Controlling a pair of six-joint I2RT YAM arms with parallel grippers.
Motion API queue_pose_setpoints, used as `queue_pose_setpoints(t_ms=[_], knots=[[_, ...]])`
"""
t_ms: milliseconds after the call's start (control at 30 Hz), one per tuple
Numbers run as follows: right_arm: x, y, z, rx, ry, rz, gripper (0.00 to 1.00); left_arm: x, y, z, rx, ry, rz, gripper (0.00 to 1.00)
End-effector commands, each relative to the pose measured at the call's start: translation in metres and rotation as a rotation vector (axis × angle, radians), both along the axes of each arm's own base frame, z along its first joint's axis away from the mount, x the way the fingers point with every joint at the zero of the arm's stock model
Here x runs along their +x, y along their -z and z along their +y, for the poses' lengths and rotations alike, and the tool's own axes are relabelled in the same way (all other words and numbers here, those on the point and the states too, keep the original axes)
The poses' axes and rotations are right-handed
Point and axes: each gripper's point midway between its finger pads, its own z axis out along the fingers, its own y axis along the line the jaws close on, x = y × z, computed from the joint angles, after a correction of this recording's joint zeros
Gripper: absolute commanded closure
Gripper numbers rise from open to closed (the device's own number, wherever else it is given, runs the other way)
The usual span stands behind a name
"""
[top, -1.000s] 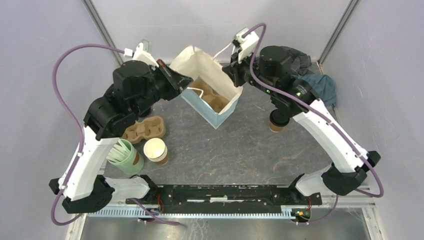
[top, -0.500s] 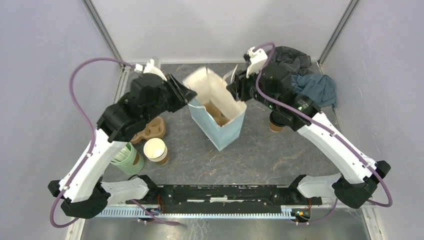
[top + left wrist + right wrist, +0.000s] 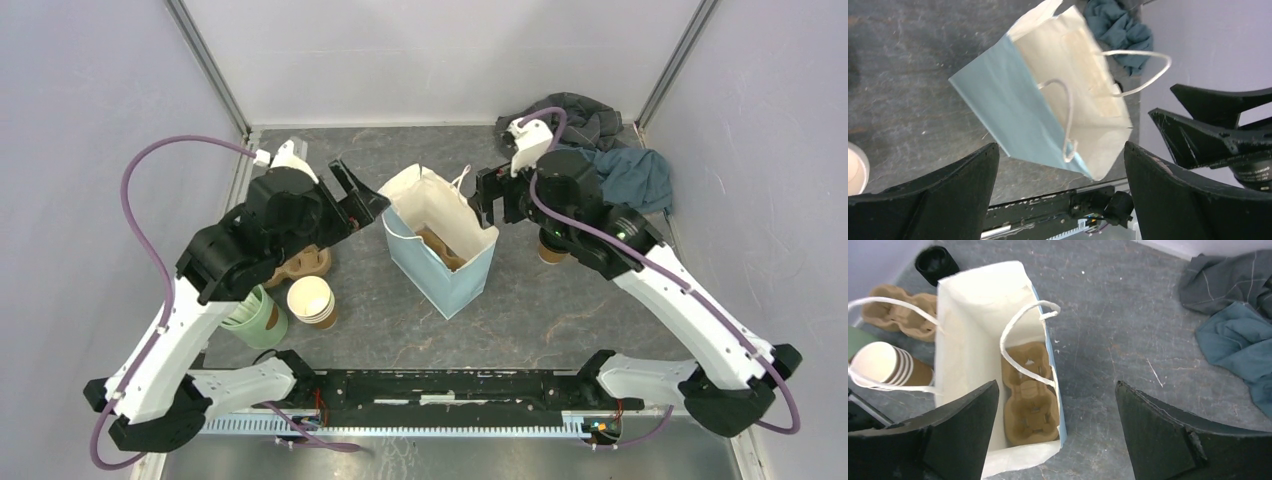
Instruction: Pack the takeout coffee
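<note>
Both claws are hanging spread wide, the left claw (image 3: pixel 1060 150) left of the blue paper bag (image 3: pixel 441 272), the right claw (image 3: pixel 1056 385) right of it. The bag is standing open, holding a cardboard cup carrier (image 3: pixel 1030 411). The takeout coffee (image 3: pixel 548 252) is sitting on the worktop (image 3: pixel 520 312) right of the bag, partly hidden under the right arm.

You're looking at matt paper and pulp.
The paper bag (image 3: pixel 968 340) is showing smooth and matt, the cup carrier (image 3: pixel 1030 410) rough and fibrous, the tabletop (image 3: pixel 560 300) scuffed and dull.
</note>
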Motion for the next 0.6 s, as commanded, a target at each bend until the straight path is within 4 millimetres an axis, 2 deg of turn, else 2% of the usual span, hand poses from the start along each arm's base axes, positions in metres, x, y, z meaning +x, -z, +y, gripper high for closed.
queue_pose_setpoints(t_ms=[0, 100, 233, 333, 400, 467, 567], knots=[[-0.014, -0.023, -0.007, 0.054, -0.004, -0.008, 0.05, 0.021, -0.022, -0.010, 0.047, 0.020, -0.072, 0.00], [-0.028, -0.012, -0.006, 0.087, 0.001, 0.102, 0.02, 0.038, -0.026, -0.013, 0.114, 0.012, -0.085, 0.00], [-0.054, 0.007, -0.010, 0.118, 0.011, 0.255, 0.02, 0.071, -0.019, -0.010, 0.214, 0.000, -0.028, 0.00], [-0.070, 0.023, -0.020, 0.132, 0.046, 0.328, 0.02, 0.100, -0.001, 0.000, 0.241, 0.011, 0.059, 0.00], [-0.076, 0.028, -0.022, 0.181, 0.063, 0.346, 0.02, 0.114, 0.011, -0.001, 0.247, 0.058, 0.084, 0.00], [-0.082, 0.032, -0.018, 0.244, 0.058, 0.367, 0.02, 0.125, 0.021, -0.003, 0.282, 0.082, 0.085, 0.00], [-0.093, 0.045, 0.002, 0.348, -0.002, 0.441, 0.02, 0.137, 0.035, -0.013, 0.269, 0.143, 0.073, 0.00]])
